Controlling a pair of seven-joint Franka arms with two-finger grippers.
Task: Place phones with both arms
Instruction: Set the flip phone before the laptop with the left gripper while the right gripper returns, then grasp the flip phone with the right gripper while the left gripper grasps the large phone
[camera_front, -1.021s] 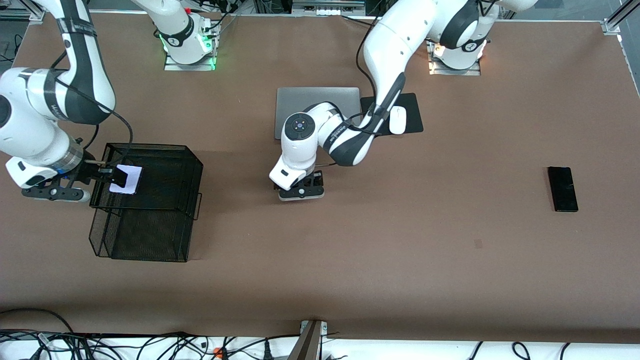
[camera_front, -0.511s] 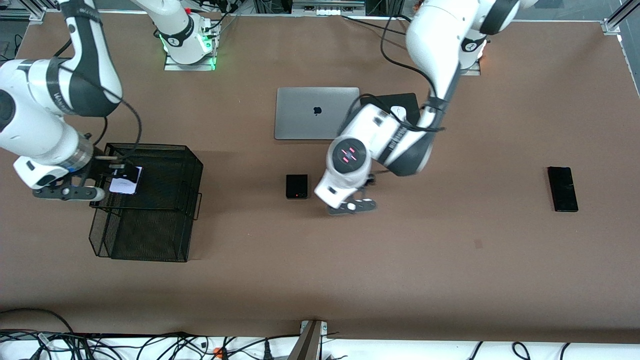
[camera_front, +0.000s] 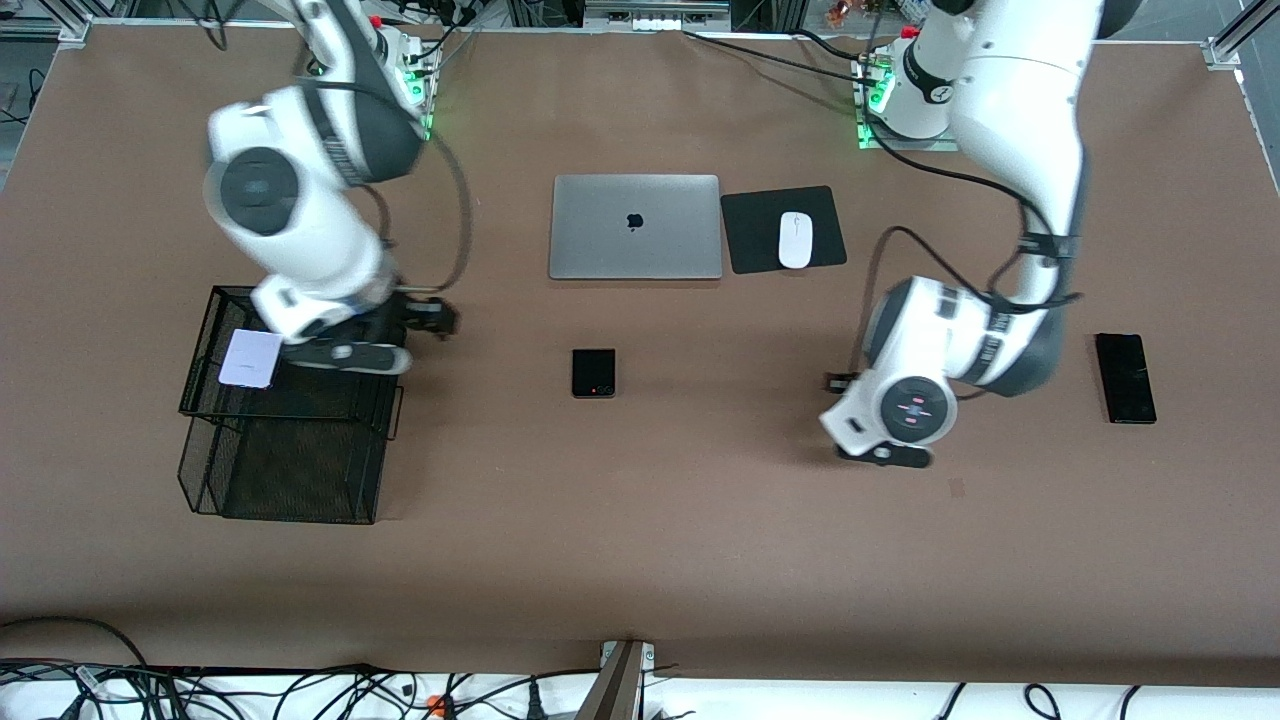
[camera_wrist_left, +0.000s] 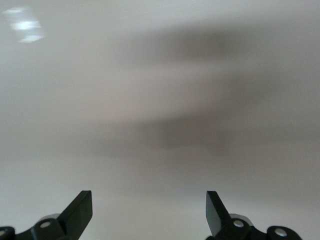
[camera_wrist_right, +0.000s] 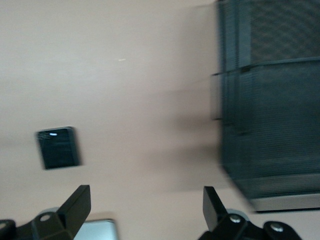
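Observation:
A pale lilac phone (camera_front: 250, 358) lies in the black mesh basket (camera_front: 300, 470) at the right arm's end of the table. My right gripper (camera_front: 437, 320) hangs open and empty beside the basket, on its side toward the table's middle. A small squarish black phone (camera_front: 593, 373) (camera_wrist_right: 58, 148) lies flat mid-table, nearer the front camera than the laptop. The longer black phone (camera_front: 1125, 377) lies toward the left arm's end. Between these two black phones my left gripper (camera_front: 880, 455) (camera_wrist_left: 149, 200) stands open over bare table, holding nothing.
A closed grey laptop (camera_front: 635, 227) and a white mouse (camera_front: 795, 240) on a black pad (camera_front: 748, 232) lie near the robots' bases. The right wrist view shows the basket (camera_wrist_right: 272, 110) and a laptop corner (camera_wrist_right: 97, 230). Cables run along the table's front edge.
My right gripper let go of the lilac phone in the basket and swung toward the table's middle. My left gripper moved off the small black phone toward the longer one.

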